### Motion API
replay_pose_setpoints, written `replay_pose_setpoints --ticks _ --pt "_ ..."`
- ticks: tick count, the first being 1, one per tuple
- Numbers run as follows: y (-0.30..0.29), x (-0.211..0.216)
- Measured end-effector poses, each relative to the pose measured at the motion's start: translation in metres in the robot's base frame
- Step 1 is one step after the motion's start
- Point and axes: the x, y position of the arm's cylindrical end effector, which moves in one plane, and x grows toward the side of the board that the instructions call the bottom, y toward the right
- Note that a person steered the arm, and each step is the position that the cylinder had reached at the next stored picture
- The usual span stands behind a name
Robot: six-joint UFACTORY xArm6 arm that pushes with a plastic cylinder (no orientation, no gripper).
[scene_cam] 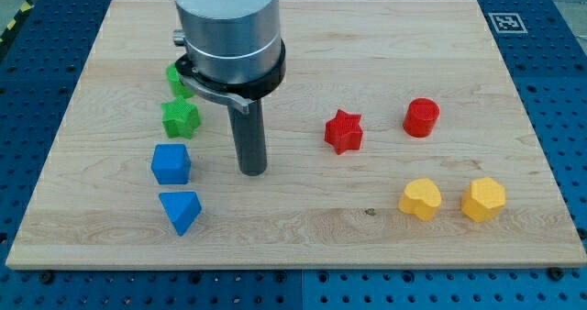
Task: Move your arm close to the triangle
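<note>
The blue triangle (180, 211) lies near the board's lower left. A blue cube (171, 163) sits just above it. My tip (252, 171) rests on the board to the right of the blue cube, apart from it, and up and to the right of the triangle. A green star (180, 117) lies above the cube, and another green block (175, 77) is partly hidden behind my arm.
A red star (344, 131) and a red cylinder (421, 117) lie right of centre. Two yellow blocks (420, 200) (483, 200) lie at the lower right. The wooden board (367, 53) lies on a blue perforated table.
</note>
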Motion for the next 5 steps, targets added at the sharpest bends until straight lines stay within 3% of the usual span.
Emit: replay_pose_setpoints --ticks 3,5 --pt "0.000 0.057" --pt "-0.010 0.063"
